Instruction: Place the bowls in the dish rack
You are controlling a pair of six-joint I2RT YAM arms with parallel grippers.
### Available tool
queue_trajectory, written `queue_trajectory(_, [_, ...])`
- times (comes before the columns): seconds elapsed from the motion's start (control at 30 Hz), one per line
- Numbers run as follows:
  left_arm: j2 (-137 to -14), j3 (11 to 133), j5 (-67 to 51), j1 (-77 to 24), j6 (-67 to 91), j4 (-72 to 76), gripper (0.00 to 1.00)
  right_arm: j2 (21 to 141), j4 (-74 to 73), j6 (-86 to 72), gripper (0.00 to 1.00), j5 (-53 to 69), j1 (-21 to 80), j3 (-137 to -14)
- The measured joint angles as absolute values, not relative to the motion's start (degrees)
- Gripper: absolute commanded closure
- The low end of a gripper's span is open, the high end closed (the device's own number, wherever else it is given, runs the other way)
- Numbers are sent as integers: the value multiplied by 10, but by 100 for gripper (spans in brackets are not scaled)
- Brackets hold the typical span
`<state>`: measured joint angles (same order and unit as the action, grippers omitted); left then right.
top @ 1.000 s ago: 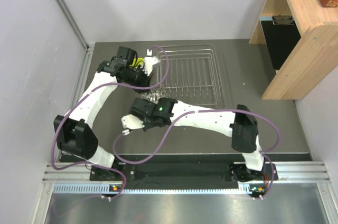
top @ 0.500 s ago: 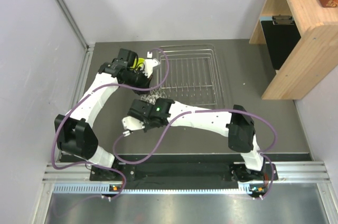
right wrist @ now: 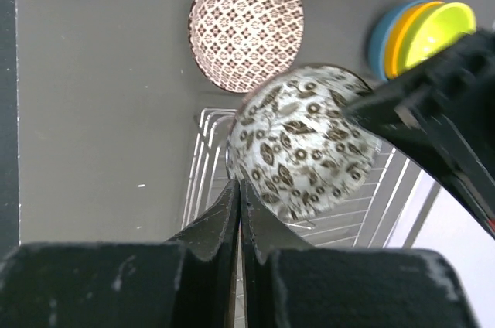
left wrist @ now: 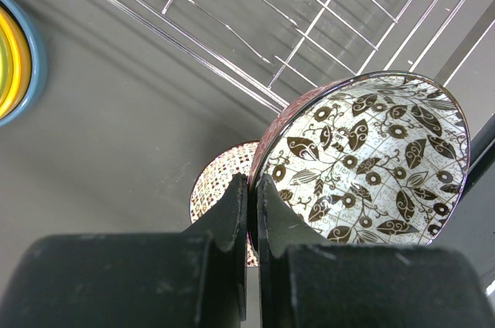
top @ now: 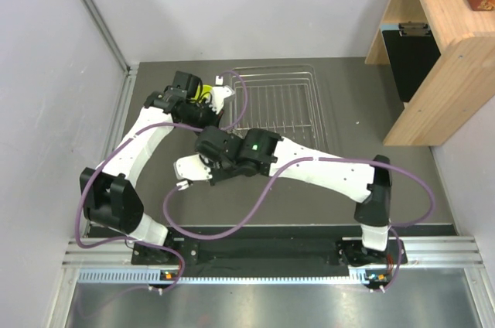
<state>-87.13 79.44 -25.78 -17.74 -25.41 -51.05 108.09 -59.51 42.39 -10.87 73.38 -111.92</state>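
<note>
My left gripper [left wrist: 252, 189] is shut on the rim of a white bowl with a brown leaf pattern [left wrist: 379, 158], held tilted above the table beside the dish rack [left wrist: 309, 34]. Under it, a white bowl with a pinkish-red pattern [left wrist: 220, 181] sits on the table. A stack of blue, orange and lime-yellow bowls [left wrist: 15, 57] lies to the left. My right gripper [right wrist: 239, 189] is shut, its tips close to the leaf bowl [right wrist: 309, 138], with nothing showing between them. From above, both wrists crowd the dish rack's [top: 286, 111] left edge and hide the patterned bowls.
A wooden shelf unit [top: 441, 49] stands at the right, with a black panel [top: 414, 57] under it. A wall with a metal rail [top: 124, 104] bounds the left side. The red-patterned bowl [right wrist: 246, 22] and the coloured stack [right wrist: 418, 30] lie just outside the rack.
My right arm has swung its wrist up toward the rack's left edge and its elbow out to the right, covering the patterned bowl seen earlier. The left arm has hardly moved.
</note>
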Motion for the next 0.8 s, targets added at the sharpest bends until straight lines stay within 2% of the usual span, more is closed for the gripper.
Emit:
queue_trajectory(0.1, [-871, 794, -258, -177, -253, -510, 100, 1060, -594, 421, 25, -103, 734, -1117])
queue_trajectory(0.17, [-871, 794, -257, -177, -252, -511, 100, 1050, -589, 419, 2, -101, 734, -1107])
queue_trajectory(0.43, [-871, 794, -256, -178, -252, -511, 100, 1033, -568, 436, 1, -102, 734, -1044])
queue_trajectory(0.53, [-871, 795, -257, -178, -251, -511, 100, 1040, -557, 439, 13, -110, 734, -1039])
queue_trajectory(0.7, [-868, 795, -260, -180, -252, -518, 100, 1065, -528, 440, 21, -124, 729, -1039])
queue_trajectory(0.8, [-866, 795, -261, -185, -252, -523, 100, 1089, -513, 444, 22, -129, 720, -1039])
